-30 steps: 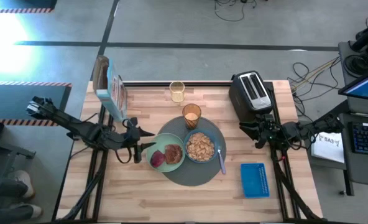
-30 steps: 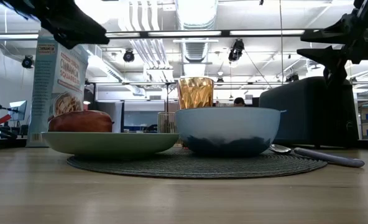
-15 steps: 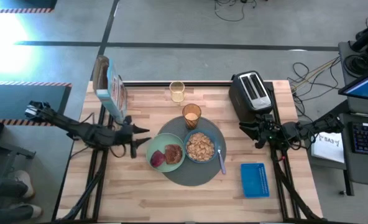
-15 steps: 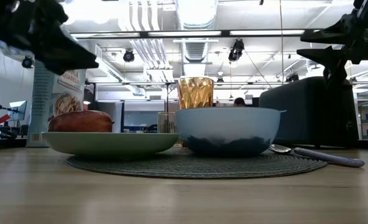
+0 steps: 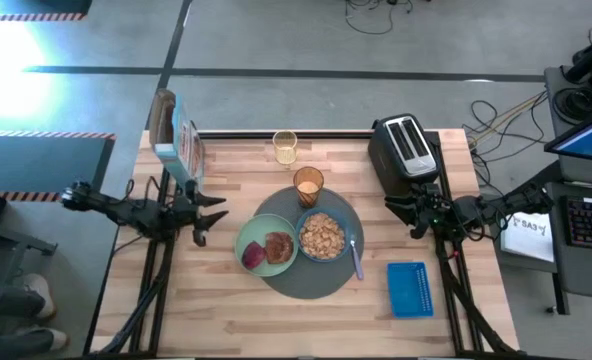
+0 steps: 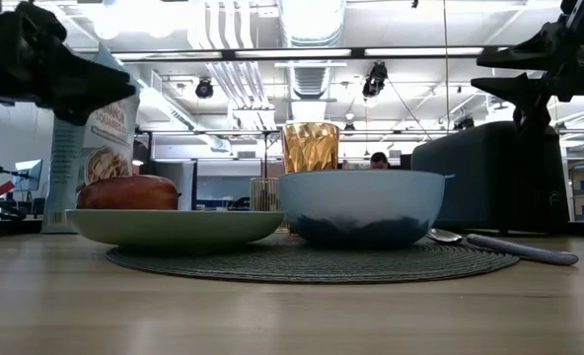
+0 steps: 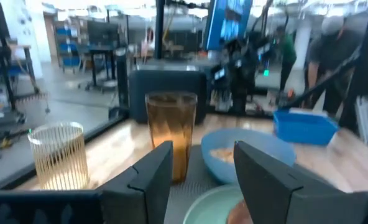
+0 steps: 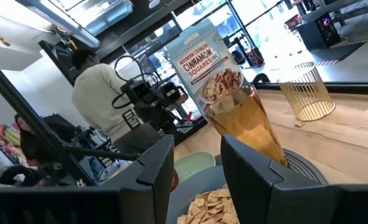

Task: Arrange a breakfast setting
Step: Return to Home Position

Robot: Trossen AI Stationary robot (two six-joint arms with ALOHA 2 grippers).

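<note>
Both claws — left claw (image 5: 211,217), right claw (image 5: 401,212) — are hanging spread apart, empty, well clear of the mat (image 5: 306,285), since its setting is apparently sitting complete.

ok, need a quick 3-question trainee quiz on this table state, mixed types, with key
1. True or false: the spoon lies between the plate and the bowl.
2. What sits on the plate? A) toast and red fruit B) spoon C) nothing
3. Is the left gripper or the right gripper holding anything?
Key: 1 false, the spoon lies on the bowl's side away from the plate. 2 A. 3 No, both are open and empty.
</note>
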